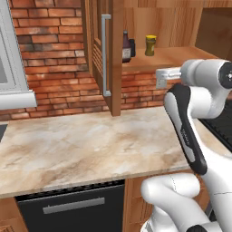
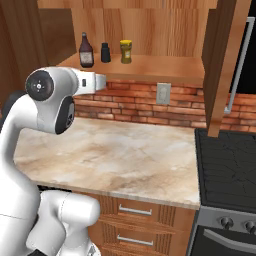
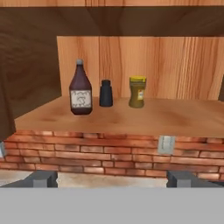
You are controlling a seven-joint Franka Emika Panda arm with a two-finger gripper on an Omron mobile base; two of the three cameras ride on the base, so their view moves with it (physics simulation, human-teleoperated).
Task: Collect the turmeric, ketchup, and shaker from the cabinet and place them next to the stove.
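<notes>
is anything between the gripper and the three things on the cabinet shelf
Nothing visible. In the hand view the open gripper faces the open cabinet, below shelf height, and the ketchup, shaker and turmeric stand in a row with open air in front. The door is swung aside.

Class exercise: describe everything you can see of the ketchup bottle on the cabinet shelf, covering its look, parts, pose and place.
The ketchup is a dark maroon-red bottle with a narrow neck, a small grey-looking cap and a pale label on its belly. It looks glossy, like glass or plastic. It stands upright on the wooden shelf of the open cabinet, leftmost and tallest of three items, beside the shaker. Only the shelf touches it.
</notes>
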